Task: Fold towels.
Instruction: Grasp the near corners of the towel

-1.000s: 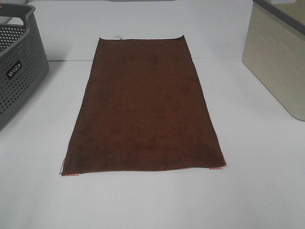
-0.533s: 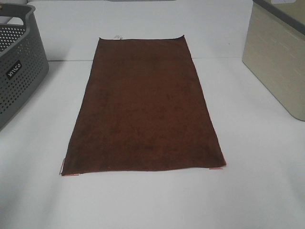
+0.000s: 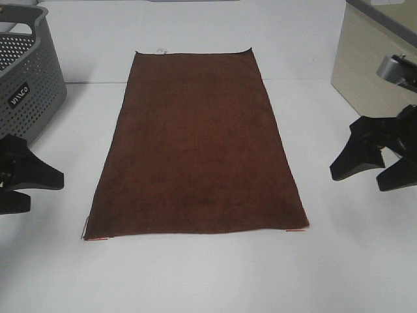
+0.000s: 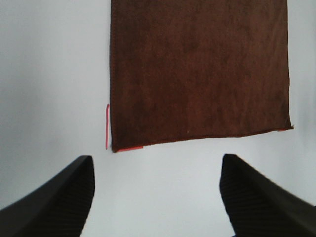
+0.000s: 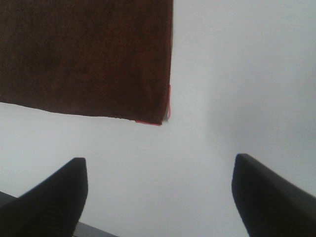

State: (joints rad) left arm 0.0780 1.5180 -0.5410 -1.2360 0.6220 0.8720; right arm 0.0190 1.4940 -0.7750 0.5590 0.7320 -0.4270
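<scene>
From the high camera, a grey perforated basket [image 3: 29,91] stands at the tabletop's [image 3: 195,274] far left and a beige bin [image 3: 371,78] at the far right; what either holds cannot be seen from here. The dark reddish-brown towel [image 3: 195,143] lies flat and unfolded between them, its white tag [image 3: 159,50] on the far short edge and red marks [image 3: 296,229] at the near corners. The left fingers [image 3: 36,175] sit low at the left edge, beside the towel's near left part and clear of it. The right fingers [image 3: 358,153] hang on the right, pointing towards the towel and apart from it. Both pairs are spread and hold nothing.

In the left wrist view, the left fingers [image 4: 54,202] are spread wide over bare tabletop [image 4: 49,74], short of the towel [image 4: 197,69] corner with its red line [image 4: 106,126].

In the right wrist view, the right fingers [image 5: 266,197] are likewise spread wide and short of the towel [image 5: 84,54] corner.
</scene>
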